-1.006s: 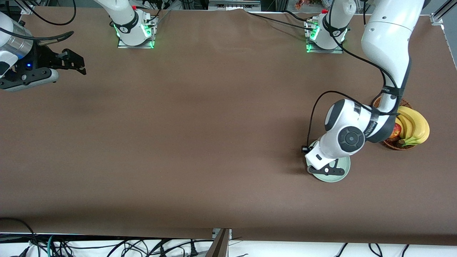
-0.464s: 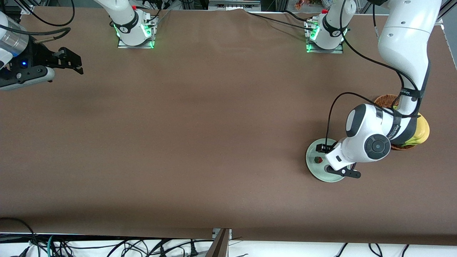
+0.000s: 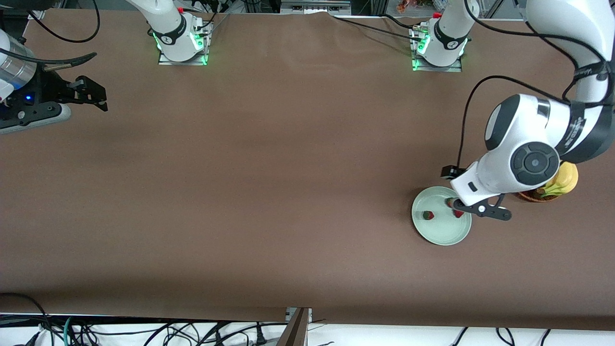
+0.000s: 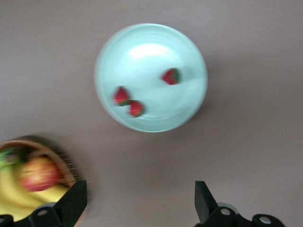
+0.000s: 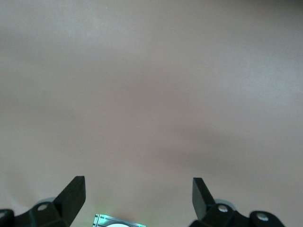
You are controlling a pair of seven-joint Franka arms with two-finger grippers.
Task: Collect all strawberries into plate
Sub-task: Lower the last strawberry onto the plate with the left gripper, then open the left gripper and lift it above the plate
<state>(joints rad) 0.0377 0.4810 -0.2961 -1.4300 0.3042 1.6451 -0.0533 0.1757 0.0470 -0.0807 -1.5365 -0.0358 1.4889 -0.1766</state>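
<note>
I am seeing all three strawberries point(image 4: 171, 76) lying in the mint-green plate point(image 3: 441, 235) on the brown counter point(image 3: 288, 168); one is sitting alone, the other two are touching each other near the rim toward the basket point(image 4: 57, 158). My left tool point(image 4: 137, 201) is hanging over the counter between plate and basket, its fingers spread wide and gripping nothing. The basket is holding bananas point(image 3: 564, 180) and an apple point(image 4: 39, 174) (just beside the plate, toward the left arm's end). My right tool point(image 3: 91, 93) is waiting over its own end of the counter, fingers released.
</note>
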